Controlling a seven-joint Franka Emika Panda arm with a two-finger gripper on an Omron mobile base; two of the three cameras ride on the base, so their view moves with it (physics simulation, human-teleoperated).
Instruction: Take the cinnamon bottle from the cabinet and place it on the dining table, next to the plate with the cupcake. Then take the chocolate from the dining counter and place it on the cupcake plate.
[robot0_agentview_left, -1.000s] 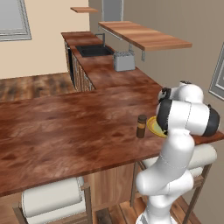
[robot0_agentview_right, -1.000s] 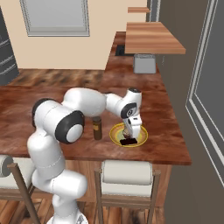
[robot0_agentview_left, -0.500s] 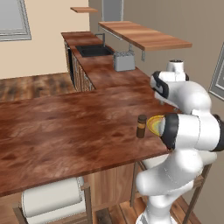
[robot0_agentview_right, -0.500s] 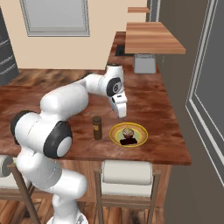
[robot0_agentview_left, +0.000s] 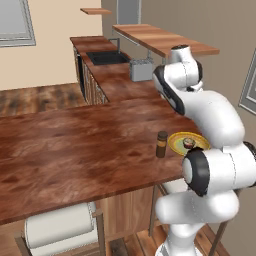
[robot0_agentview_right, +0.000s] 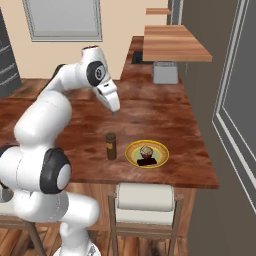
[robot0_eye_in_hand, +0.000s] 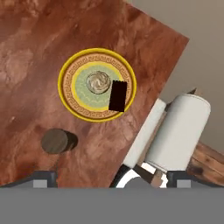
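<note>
Both placements read complete: the claw (robot0_agentview_right: 113, 107), jaws apart and empty, has risen off the plate (robot0_eye_in_hand: 97, 85), leaving the chocolate (robot0_eye_in_hand: 117, 96) beside the cupcake (robot0_eye_in_hand: 99, 82), with the cinnamon bottle (robot0_agentview_right: 111, 146) nearby on the tabletop (robot0_agentview_right: 165, 110).

The arm (robot0_agentview_right: 47, 145) consists of glossy white, rounded link housings of tubular form. Each joint is marked by a dark grey to black circular end cap, seen at 9 o'clock on the lower link and near 12 o'clock on the upper link. The upper cap carries a small pale marking. The hand section (robot0_agentview_right: 107, 95) tapers into a white wedge-shaped housing. No external cables or screws can be made out.
</note>
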